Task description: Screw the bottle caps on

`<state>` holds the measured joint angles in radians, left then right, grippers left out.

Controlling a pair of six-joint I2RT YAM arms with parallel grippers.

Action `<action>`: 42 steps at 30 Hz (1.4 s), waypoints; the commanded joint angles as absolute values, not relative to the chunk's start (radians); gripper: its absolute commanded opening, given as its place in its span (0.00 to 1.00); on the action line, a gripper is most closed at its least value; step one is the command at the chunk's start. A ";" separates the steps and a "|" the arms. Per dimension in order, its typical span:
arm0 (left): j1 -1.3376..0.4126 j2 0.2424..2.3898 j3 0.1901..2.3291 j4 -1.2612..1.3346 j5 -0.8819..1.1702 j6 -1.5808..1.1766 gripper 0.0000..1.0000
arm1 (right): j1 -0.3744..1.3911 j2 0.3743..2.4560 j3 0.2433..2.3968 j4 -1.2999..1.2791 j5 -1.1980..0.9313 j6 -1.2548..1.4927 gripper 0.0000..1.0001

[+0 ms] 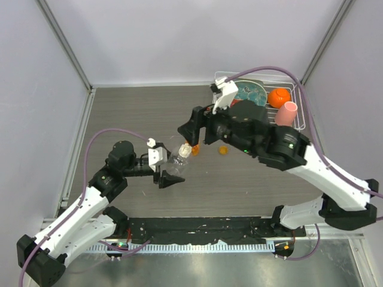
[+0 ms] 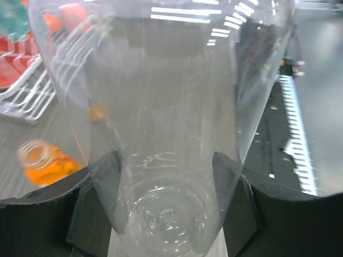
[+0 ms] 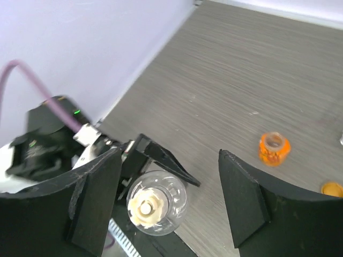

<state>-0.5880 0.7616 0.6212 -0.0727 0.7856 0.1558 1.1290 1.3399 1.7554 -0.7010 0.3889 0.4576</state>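
My left gripper (image 1: 172,170) (image 2: 169,167) is shut on the clear bottle (image 1: 176,161) (image 2: 171,107) near its base and holds it tilted over the table. The cream-white cap (image 1: 185,150) (image 3: 146,207) sits on the bottle's neck (image 3: 161,203). My right gripper (image 1: 189,134) (image 3: 169,160) is open and empty just above the capped neck, its fingers apart from it. The orange bottle (image 1: 195,149) (image 3: 274,148) (image 2: 48,165) stands uncapped on the table just past the clear one. The orange cap (image 1: 224,150) (image 3: 332,188) (image 2: 97,112) lies loose to its right.
A white wire rack (image 1: 299,122) at the back right holds a teal plate (image 1: 251,92), an orange ball (image 1: 279,97) and a pink cup (image 1: 286,113). A black strip (image 1: 197,227) runs along the table's near edge.
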 commanded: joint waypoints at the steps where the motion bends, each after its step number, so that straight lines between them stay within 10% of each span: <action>1: -0.591 0.768 0.640 -0.060 1.095 0.135 0.12 | 1.106 1.246 1.729 -0.629 0.028 0.255 0.78; 16: -0.589 0.810 0.672 -0.087 1.558 0.045 0.10 | 1.106 1.089 1.511 -0.433 -0.480 0.005 0.76; 42: -0.589 0.818 0.687 -0.063 1.548 0.014 0.06 | 1.106 1.172 1.497 -0.437 -0.568 -0.018 0.58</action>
<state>-0.5880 0.8249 0.6388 -0.0872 1.4673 0.0277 1.1042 1.1828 1.5043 -0.4786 -0.5457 -0.0147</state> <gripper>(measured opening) 0.687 0.595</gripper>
